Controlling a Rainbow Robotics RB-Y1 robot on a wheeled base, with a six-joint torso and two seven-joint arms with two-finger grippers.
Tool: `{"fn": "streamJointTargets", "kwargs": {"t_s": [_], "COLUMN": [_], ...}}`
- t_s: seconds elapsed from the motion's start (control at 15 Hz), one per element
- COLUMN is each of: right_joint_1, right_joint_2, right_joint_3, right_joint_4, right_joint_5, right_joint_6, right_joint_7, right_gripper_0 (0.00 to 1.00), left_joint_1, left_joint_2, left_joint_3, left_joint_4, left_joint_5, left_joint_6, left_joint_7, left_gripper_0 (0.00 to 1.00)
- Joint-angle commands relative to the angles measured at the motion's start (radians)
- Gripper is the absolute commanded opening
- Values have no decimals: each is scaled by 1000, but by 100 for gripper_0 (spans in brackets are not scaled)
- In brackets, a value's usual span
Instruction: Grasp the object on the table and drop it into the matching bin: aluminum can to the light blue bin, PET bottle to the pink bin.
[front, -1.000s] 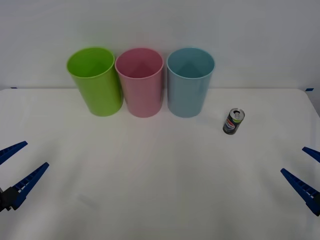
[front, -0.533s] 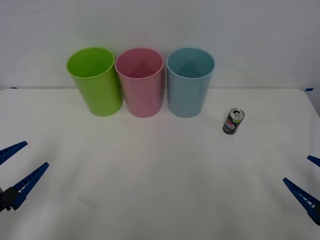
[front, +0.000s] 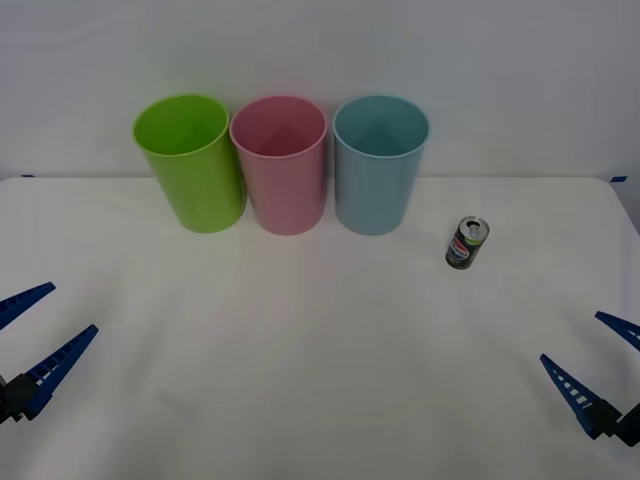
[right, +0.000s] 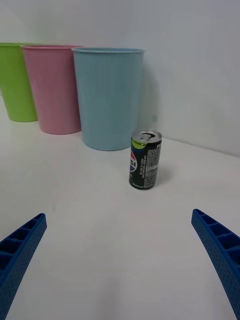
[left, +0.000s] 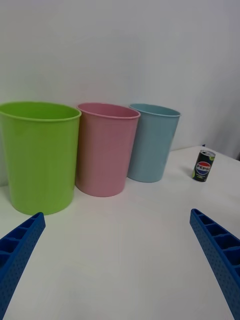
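White table (front: 320, 400): can (front: 467, 243) upright, well ahead of right end effector (front: 592, 372), fingers spread, empty.

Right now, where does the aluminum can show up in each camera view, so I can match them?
Front view: aluminum can stands upright on the table, right of the light blue bin.
Right wrist view: can near the middle, in front of that bin.
Left wrist view: can small, far off beside it.
Shared landmark: the light blue bin.
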Motion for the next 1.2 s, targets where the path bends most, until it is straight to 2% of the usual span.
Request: {"fn": "streamJointTargets", "kwargs": {"t_s": [0.07,0.4,0.67,1.2], "right_joint_1": [-20,-138,-218,-354], "right_joint_2": [14,101,137,204], "right_joint_3": [69,72,110,115], "right_joint_4": [0,86,150,250], "right_joint_5": [-11,71,81,146], "right_joint_6": [96,122,211,323], "right_joint_7": [1,1,3,3], "right_gripper_0": [100,100,100,100], "left_joint_1": [0,0,0,0], "left_joint_2": [0,0,0,0], "left_joint_3": [0,0,0,0], "left_joint_4": [0,0,0,0], "left_joint_5": [0,0,0,0], "left_joint_6": [0,0,0,0], "left_joint_7": [0,0,0,0], "left_gripper_0": [100,100,100,100]}}
